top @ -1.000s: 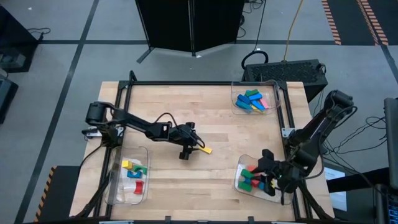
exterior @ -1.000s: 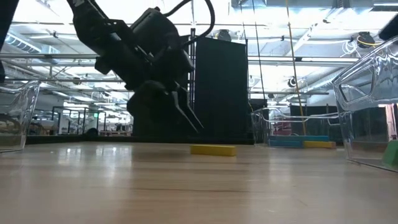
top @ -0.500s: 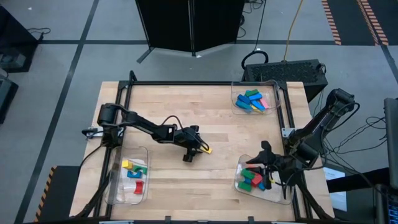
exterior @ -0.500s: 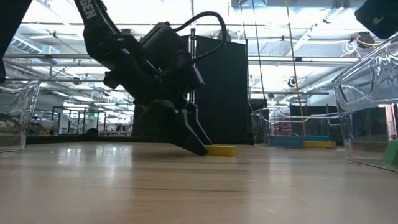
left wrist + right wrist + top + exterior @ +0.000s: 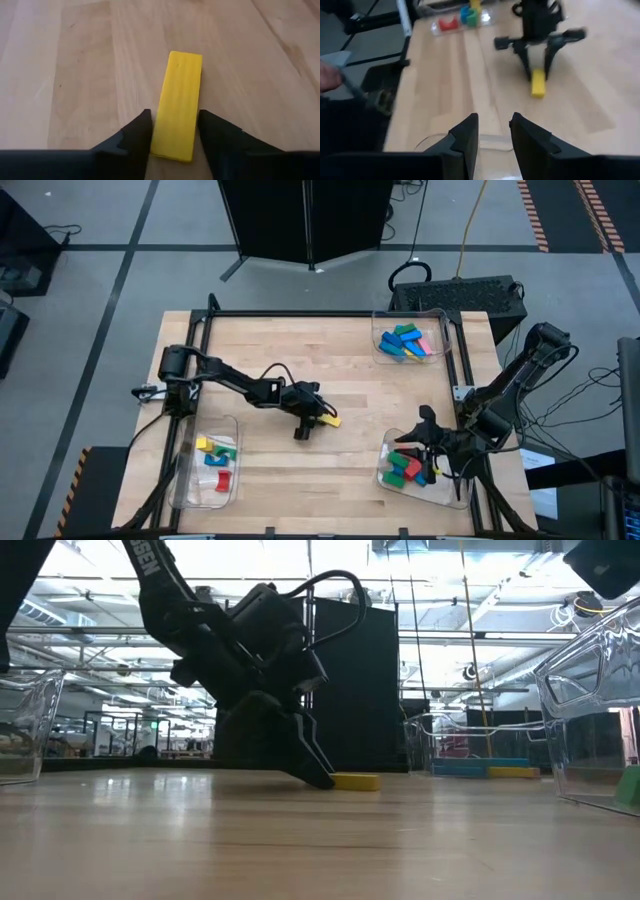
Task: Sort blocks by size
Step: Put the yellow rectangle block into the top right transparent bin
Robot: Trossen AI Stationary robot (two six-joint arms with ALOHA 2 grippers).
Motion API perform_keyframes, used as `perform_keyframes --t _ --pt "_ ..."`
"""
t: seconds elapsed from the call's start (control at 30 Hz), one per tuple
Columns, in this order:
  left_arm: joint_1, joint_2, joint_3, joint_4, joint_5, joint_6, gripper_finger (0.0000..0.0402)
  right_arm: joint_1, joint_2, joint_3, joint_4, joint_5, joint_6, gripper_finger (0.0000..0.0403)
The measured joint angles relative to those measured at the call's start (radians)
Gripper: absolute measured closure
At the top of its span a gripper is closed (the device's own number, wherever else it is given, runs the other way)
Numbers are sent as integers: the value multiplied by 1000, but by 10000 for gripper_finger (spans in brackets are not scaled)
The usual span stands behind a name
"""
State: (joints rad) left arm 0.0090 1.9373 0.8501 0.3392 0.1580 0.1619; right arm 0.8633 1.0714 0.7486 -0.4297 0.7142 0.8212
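Observation:
A long yellow block (image 5: 179,100) lies flat on the wooden table (image 5: 380,395) near its middle, also seen in the high view (image 5: 331,420) and the low view (image 5: 355,781). My left gripper (image 5: 172,117) is low at the block's left end (image 5: 312,420), closing on it. My right gripper (image 5: 412,438) hovers above the near-right tray (image 5: 455,495). It is open (image 5: 494,125) with nothing between its fingers and points toward the table's left. My left gripper has the yellow block's two long sides (image 5: 159,125) between its two fingers, at the end nearest the gripper. The fingers slant down from the table's left and lie along the block. The block rests flat on the table.
Three clear trays hold coloured blocks: a far-right one (image 5: 441,320) with blue, green, pink and yellow; a near-left one (image 5: 190,485) with yellow, green, red and blue; the near-right one with green, red and blue. A black frame (image 5: 300,315) borders the table.
My left gripper has come down and a little toward the table's right, so its fingers now stand on both sides of the yellow block, which has not moved. My right gripper has risen out of the near-right tray and turned.

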Motion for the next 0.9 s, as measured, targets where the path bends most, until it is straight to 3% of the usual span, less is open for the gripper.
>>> perform_keyframes --t 0.27,0.5,0.9 --pt "16 3 -2 32 32 0 295 -7 42 0 0 312 -64 296" --pt "19 0 -3 40 41 -51 294 -74 99 0 47 316 -120 296" --pt "26 -55 -3 41 95 -79 294 -241 255 -1 300 383 -445 296"
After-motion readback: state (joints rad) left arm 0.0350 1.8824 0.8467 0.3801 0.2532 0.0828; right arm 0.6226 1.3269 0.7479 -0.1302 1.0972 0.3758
